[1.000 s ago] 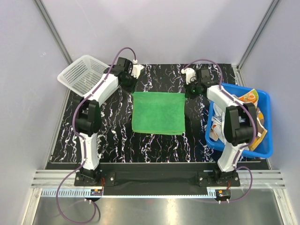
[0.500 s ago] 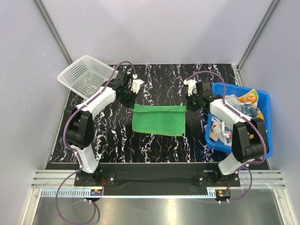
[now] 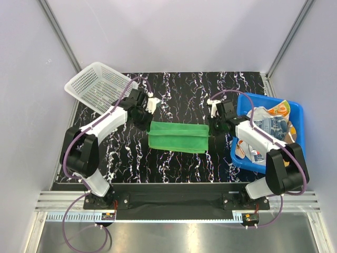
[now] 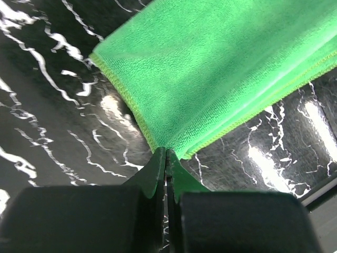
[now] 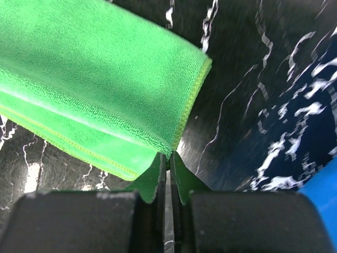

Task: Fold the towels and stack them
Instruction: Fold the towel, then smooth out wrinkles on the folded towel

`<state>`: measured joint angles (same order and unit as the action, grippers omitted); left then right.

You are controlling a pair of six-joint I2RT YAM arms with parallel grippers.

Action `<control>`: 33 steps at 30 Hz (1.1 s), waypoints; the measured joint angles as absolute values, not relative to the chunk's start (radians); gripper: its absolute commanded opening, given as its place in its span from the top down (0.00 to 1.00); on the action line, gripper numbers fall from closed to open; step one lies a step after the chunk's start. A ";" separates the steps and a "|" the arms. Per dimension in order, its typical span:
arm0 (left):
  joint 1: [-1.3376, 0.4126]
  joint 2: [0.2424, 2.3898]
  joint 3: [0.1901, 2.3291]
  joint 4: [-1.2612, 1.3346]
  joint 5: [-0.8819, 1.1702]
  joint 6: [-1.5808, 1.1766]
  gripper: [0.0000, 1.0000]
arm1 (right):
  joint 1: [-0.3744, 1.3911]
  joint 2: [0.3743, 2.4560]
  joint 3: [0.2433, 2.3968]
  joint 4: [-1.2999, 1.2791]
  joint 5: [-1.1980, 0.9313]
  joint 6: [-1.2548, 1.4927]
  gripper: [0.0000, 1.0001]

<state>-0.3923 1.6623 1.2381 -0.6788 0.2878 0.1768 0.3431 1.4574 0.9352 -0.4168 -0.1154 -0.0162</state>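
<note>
Taking 12 o'clock as the far side of the top view, the black marbled table (image 3: 174,89) fills the middle. The blue tub (image 3: 301,158) sits at 3 o'clock with more towels (image 3: 269,120) heaped in it, not yet handled. The white basket (image 3: 95,87) stands tilted at 10 o'clock.

The green towel (image 3: 178,137) lies at the centre, between the two arms. A second ago it was spread flat as a full rectangle reaching well toward 12 o'clock. Now it shows as a narrow band running from 9 to 3 o'clock, because both arms have drawn its far edge toward 6 o'clock. In the wrist views the cloth already hangs in two layers, the held edge above the part on the table. This looks like the first half-fold, well begun but not yet laid down. The upper edge must still reach the near edge and be released squarely.

The left gripper (image 3: 149,122) has its jaws pinched together on the towel's 9 o'clock corner, with only cloth between them. The right gripper (image 3: 211,126) is likewise nipped tight on the 3 o'clock corner, with a sliver of gap taken up by the hem.
</note>
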 measured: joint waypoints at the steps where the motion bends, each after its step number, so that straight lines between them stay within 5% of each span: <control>1: -0.398 1.663 1.233 -0.678 0.288 0.174 1.00 | 0.344 1.457 0.928 -0.419 -0.115 -0.004 1.00; 21: -0.428 1.671 1.180 -0.683 0.295 0.136 1.00 | 0.365 1.367 0.837 -0.465 -0.125 0.209 0.98; 23: -0.428 1.671 1.177 -0.682 0.290 0.131 0.99 | 0.365 1.345 0.815 -0.466 -0.133 0.234 0.94; 27: -0.428 1.671 1.170 -0.686 0.276 0.120 0.81 | 0.367 1.304 0.784 -0.484 -0.180 0.273 0.70; 33: -0.428 1.668 1.167 -0.693 0.192 0.079 0.68 | 0.373 1.159 0.762 -0.552 -0.252 0.328 0.61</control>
<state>-0.4282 1.6676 1.1671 -0.6933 0.1921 0.0792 0.3729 1.1587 0.7624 -0.5518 -0.2516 0.3283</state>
